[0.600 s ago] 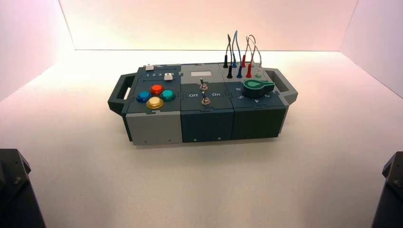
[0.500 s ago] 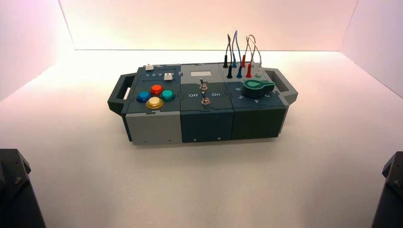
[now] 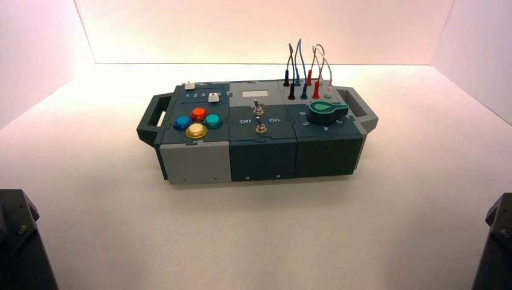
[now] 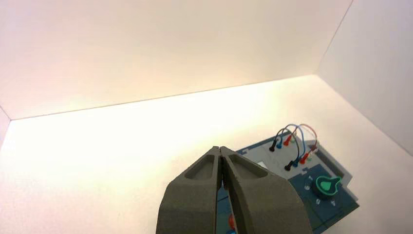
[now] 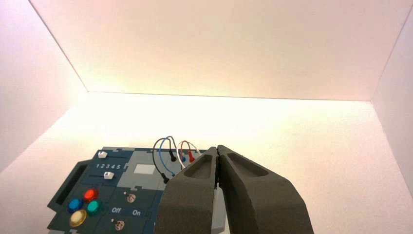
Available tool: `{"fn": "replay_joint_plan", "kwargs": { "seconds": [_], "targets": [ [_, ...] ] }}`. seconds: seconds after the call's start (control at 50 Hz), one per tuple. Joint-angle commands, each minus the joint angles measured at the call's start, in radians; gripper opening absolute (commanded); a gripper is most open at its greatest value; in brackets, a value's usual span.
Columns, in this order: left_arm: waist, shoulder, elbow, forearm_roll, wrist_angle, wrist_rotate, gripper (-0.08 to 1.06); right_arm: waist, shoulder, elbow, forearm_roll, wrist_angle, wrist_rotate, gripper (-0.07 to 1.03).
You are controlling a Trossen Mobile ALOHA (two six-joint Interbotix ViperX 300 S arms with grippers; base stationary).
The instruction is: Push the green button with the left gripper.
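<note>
The green button [image 3: 212, 120] is a small teal dome on the left part of the box [image 3: 264, 158], in a cluster with a red [image 3: 198, 113], a blue [image 3: 182, 122] and a yellow button [image 3: 196, 130]. It also shows in the right wrist view [image 5: 93, 207]. My left gripper [image 4: 220, 148] is shut and empty, held well back from the box and above it; its fingers [image 4: 195, 200] hide the button cluster in the left wrist view. In the high view the left arm's black body [image 3: 17, 241] shows, at the bottom left corner. My right gripper [image 5: 217, 147] is shut and empty, parked at the bottom right.
The box has two toggle switches [image 3: 259, 118] in its middle, a dark green rotary knob [image 3: 328, 109] on the right, plugged wires [image 3: 305, 75] at the back right, white slider caps [image 3: 212, 98] at the back left, and a handle at each end [image 3: 150, 118]. White walls enclose the table.
</note>
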Motion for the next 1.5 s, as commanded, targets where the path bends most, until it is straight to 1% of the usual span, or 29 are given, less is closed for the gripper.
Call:
{"fn": "replay_joint_plan", "kwargs": {
  "seconds": [0.02, 0.18, 0.24, 0.34, 0.44, 0.6, 0.62, 0.64, 0.7, 0.82, 0.96, 1.06, 1.12, 1.16, 1.2, 1.38, 1.46, 1.5],
  "targets": [
    [-0.002, 0.034, -0.012, 0.003, -0.008, 0.006, -0.03, -0.002, 0.023, -0.028, 0.000, -0.025, -0.006, -0.02],
    [-0.008, 0.054, -0.015, 0.000, 0.009, 0.008, -0.03, -0.002, 0.029, -0.018, 0.000, -0.028, -0.008, -0.02],
    [-0.020, 0.060, -0.015, -0.003, 0.018, 0.006, -0.03, -0.002, 0.029, -0.015, 0.000, -0.029, -0.009, -0.02],
    [-0.060, 0.083, -0.017, -0.003, 0.034, 0.006, -0.03, -0.002, 0.029, -0.008, 0.003, -0.031, -0.009, -0.02],
    [-0.100, 0.132, -0.018, -0.002, 0.044, 0.006, -0.03, -0.002, 0.031, -0.008, 0.003, -0.032, -0.009, -0.02],
    [-0.166, 0.262, -0.040, -0.002, 0.044, 0.008, -0.03, -0.002, 0.038, -0.002, 0.006, -0.044, -0.008, -0.02],
    [-0.190, 0.313, -0.054, -0.002, 0.044, 0.009, -0.03, -0.002, 0.043, -0.002, 0.006, -0.048, -0.008, -0.02],
    [-0.206, 0.339, -0.061, -0.002, 0.044, 0.014, -0.03, -0.002, 0.046, -0.002, 0.006, -0.049, -0.008, -0.02],
    [-0.236, 0.411, -0.083, -0.002, 0.044, 0.025, -0.03, -0.002, 0.051, -0.002, 0.006, -0.049, -0.008, -0.02],
    [-0.301, 0.578, -0.149, -0.002, 0.060, 0.031, -0.03, -0.002, 0.063, -0.002, 0.006, -0.049, -0.005, -0.02],
    [-0.342, 0.742, -0.219, -0.002, 0.087, 0.034, -0.03, -0.002, 0.067, -0.003, 0.006, -0.049, -0.005, -0.02],
    [-0.347, 0.848, -0.268, 0.000, 0.117, 0.040, -0.03, -0.002, 0.071, -0.002, 0.006, -0.049, -0.005, -0.02],
    [-0.347, 0.904, -0.295, 0.000, 0.133, 0.055, -0.03, -0.002, 0.074, -0.002, 0.006, -0.049, -0.005, -0.02],
    [-0.347, 0.919, -0.302, 0.000, 0.138, 0.061, -0.03, -0.002, 0.075, 0.000, 0.006, -0.048, -0.005, -0.02],
    [-0.347, 0.950, -0.316, 0.000, 0.149, 0.077, -0.03, -0.002, 0.078, 0.000, 0.008, -0.048, -0.005, -0.02],
    [-0.347, 0.986, -0.334, 0.002, 0.181, 0.091, -0.03, -0.002, 0.094, 0.000, 0.006, -0.046, -0.003, -0.02],
    [-0.347, 0.996, -0.336, 0.006, 0.184, 0.092, -0.03, -0.002, 0.101, 0.000, 0.006, -0.044, -0.003, -0.02],
    [-0.347, 1.003, -0.336, 0.012, 0.184, 0.098, -0.03, -0.002, 0.104, 0.000, 0.006, -0.044, -0.003, -0.02]
  ]
}}
